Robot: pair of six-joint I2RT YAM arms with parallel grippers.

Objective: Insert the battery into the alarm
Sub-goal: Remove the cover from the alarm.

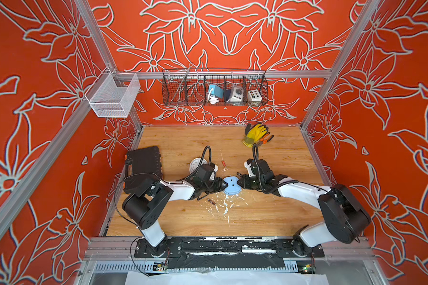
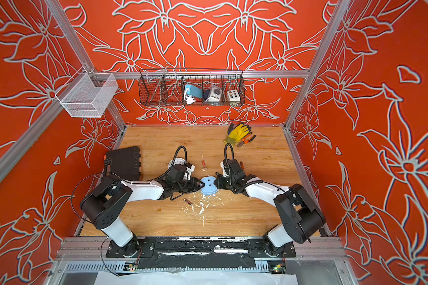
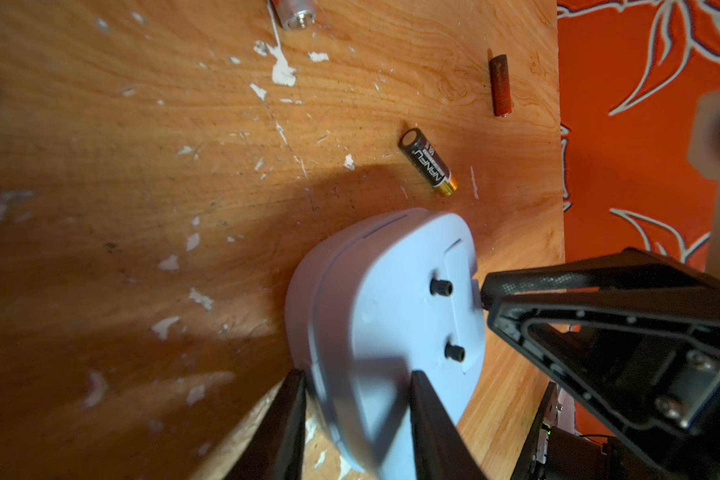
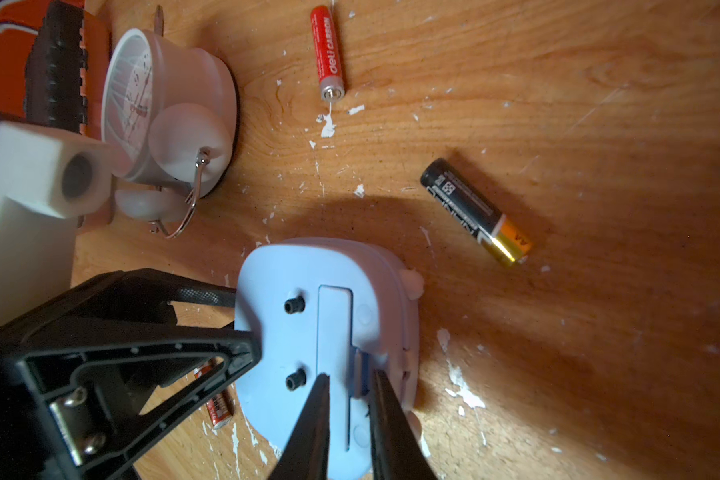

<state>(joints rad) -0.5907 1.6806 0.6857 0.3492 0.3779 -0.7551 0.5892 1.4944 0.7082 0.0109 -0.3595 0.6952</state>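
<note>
Red walls [image 1: 232,37] printed with large white-outlined flowers fill the top and both sides of both top views, braced by silver metal rails [image 1: 294,74]. A black wire basket [image 1: 178,91] hangs on the back wall at upper centre, and a white mesh basket [image 1: 111,98] hangs at the upper left corner. A wooden tabletop [image 1: 269,214] fills the lower centre, evenly lit and flecked with white paint chips [image 1: 226,209] near its middle.

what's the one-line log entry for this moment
left gripper: shut on blue alarm, back up | right gripper: tips at battery cover latch, grip unclear | cover: on | AA battery: loose beside alarm
</note>
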